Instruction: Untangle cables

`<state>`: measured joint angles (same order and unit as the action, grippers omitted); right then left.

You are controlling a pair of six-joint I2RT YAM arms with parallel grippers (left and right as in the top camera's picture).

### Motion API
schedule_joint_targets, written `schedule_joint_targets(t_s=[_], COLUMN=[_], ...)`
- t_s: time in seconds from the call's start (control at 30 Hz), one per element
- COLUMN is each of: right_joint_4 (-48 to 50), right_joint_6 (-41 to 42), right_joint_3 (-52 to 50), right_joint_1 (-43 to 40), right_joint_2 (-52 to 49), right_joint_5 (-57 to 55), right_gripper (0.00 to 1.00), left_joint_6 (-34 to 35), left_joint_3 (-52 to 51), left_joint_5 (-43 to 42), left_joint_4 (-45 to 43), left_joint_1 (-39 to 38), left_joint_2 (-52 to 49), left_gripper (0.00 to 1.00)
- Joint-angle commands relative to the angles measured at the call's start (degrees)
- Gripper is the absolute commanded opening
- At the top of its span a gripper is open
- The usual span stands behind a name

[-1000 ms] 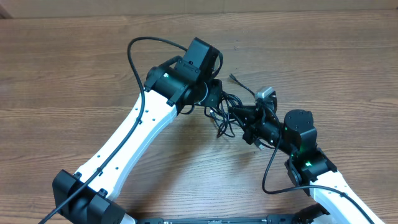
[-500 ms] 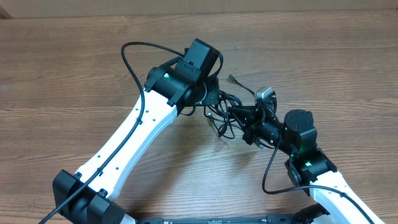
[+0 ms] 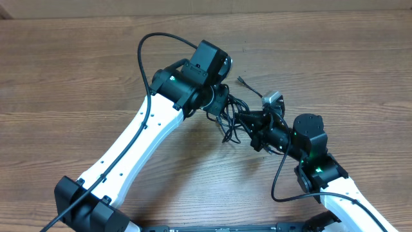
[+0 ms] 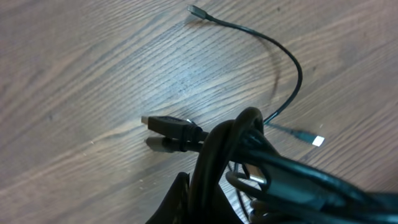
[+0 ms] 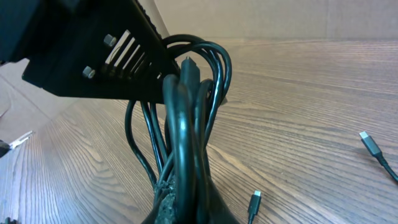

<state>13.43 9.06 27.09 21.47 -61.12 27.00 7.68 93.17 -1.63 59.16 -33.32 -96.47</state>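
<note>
Wood-grain brown counter [image 3: 77, 77] all around, and nearest us the right end effector [image 3: 255, 129] is clamped shut on one side of the thin black flexible cables [image 3: 235, 117], which sit bunched in a knot mid-counter between the two arms. Just beyond, the left end effector [image 3: 217, 103] is closed tight on the other side of the same bundle. Farther out a silvery plug end [image 3: 273, 98] and a small dark plug tip [image 3: 239, 80] trail free, so the smart play, I'd say, is a slow, level pull apart, watching that loops slide loose rather than cinch, and regripping a single strand if the knot tightens.
</note>
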Motion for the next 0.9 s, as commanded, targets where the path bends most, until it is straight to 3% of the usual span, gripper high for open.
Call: schedule_joint_targets(t_s=[0.0, 0.13, 0.27, 0.47, 0.7, 0.87], right_joint_4=[-0.74, -0.72, -0.74, -0.74, -0.74, -0.74], right_joint_6=[-0.37, -0.35, -0.35, -0.37, -0.37, -0.37], right_joint_3=[0.35, 0.35, 0.35, 0.35, 0.35, 0.35], right_joint_1=[-0.59, -0.59, -0.59, -0.59, -0.59, -0.59], right_joint_2=[0.57, 0.57, 0.57, 0.57, 0.57, 0.57], right_joint_5=[-1.44, -1.44, -1.44, -1.44, -1.44, -1.44], right_gripper=[0.08, 0.09, 0.17, 0.44, 0.69, 0.77], left_joint_6=[-7.10, -7.08, -7.13, -11.28, -17.00, -23.43], left_joint_3=[1.18, 1.18, 1.18, 1.18, 1.18, 1.18], left_joint_5=[8.02, 8.02, 8.02, 8.00, 3.93, -4.98], left_joint_4=[0.46, 0.44, 0.46, 0.48, 0.63, 0.66], left_joint_1=[1.81, 1.81, 1.81, 1.79, 1.79, 1.79], left_joint_2=[0.24, 0.24, 0.24, 0.24, 0.24, 0.24], left_gripper=[0.04, 0.04, 0.04, 0.04, 0.04, 0.04])
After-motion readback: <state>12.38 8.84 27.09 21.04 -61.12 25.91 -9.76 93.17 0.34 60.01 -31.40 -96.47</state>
